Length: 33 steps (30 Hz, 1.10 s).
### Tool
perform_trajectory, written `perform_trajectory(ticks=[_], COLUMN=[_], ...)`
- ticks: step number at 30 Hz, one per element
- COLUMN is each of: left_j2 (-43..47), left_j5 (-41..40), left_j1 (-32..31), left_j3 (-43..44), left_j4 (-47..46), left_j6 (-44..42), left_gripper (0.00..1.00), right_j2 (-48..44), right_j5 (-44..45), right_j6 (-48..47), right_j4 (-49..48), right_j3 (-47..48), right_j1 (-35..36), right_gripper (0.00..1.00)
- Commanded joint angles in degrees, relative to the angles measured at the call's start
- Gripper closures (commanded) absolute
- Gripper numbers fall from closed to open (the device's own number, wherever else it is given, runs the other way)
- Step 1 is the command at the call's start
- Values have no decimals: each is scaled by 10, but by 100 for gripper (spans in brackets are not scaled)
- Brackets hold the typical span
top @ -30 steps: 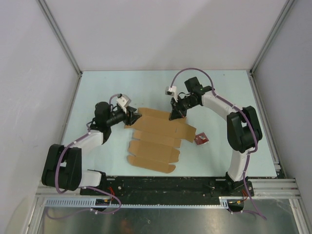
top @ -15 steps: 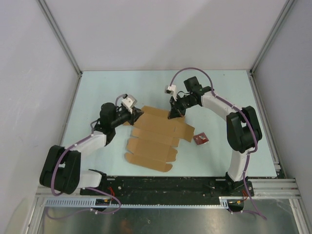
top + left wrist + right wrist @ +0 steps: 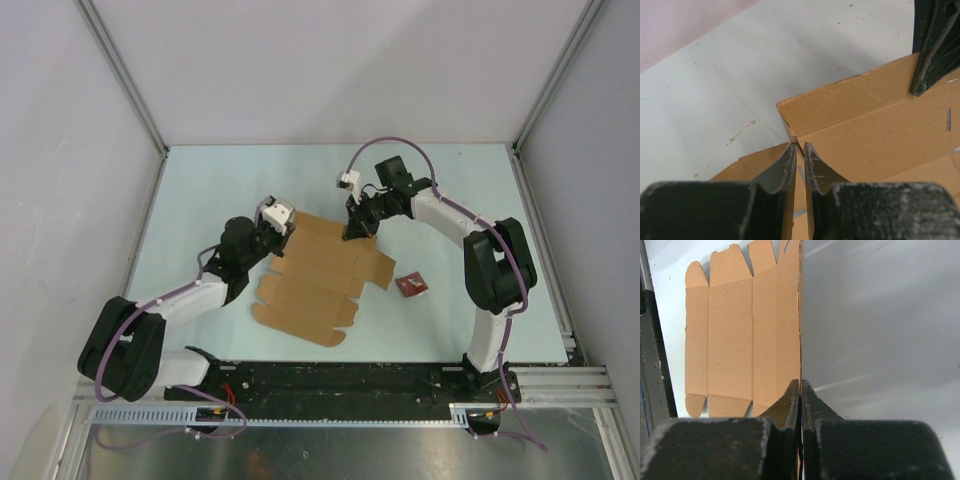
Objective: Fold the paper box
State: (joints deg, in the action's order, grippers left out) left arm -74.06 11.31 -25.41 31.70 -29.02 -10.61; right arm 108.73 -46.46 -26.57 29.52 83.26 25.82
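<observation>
From above, the paper box (image 3: 312, 278) lay on the table (image 3: 200, 180) as an open sheet, with its far panel lifted. Your left gripper (image 3: 283, 233) was at the box's far-left corner and your right gripper (image 3: 352, 232) at its far edge. A red packet (image 3: 410, 286) lay near the box's right side, not touching it.

In the left wrist view, the left gripper (image 3: 799, 147) had its fingers nearly together, pinching the raised corner of the box (image 3: 865, 115). Only this view showed the standing crease.

In the right wrist view, the right gripper (image 3: 800, 385) pinched the thin edge of the box (image 3: 730, 340) between its fingertips. Here the panels and tabs were shown plainly.

I judge you should turn both grips together about that crease, slowly, so the panel bends and does not tear.
</observation>
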Motion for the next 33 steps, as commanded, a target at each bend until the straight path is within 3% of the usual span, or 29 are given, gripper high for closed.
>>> perform_trajectory(ticks=[1, 16, 23, 29, 33], left_j2=[-6, -10, 18, 78, 88], left_j5=[-38, 11, -16, 29, 76], left_j1=[-8, -14, -10, 47, 122], left_j3=[19, 26, 21, 11, 17], left_j4=[-3, 5, 19, 29, 47], left_j6=[-6, -2, -25, -13, 12], left_gripper=[84, 77, 67, 57, 53], right_j2=[-24, -26, -24, -18, -23], right_j5=[-4, -5, 13, 14, 11], right_j6=[10, 3, -1, -8, -13], right_j4=[-23, -17, -17, -18, -18], right_j3=[-5, -5, -5, -9, -16], right_j1=[4, 14, 11, -9, -16], right_gripper=[100, 100, 100, 100, 100])
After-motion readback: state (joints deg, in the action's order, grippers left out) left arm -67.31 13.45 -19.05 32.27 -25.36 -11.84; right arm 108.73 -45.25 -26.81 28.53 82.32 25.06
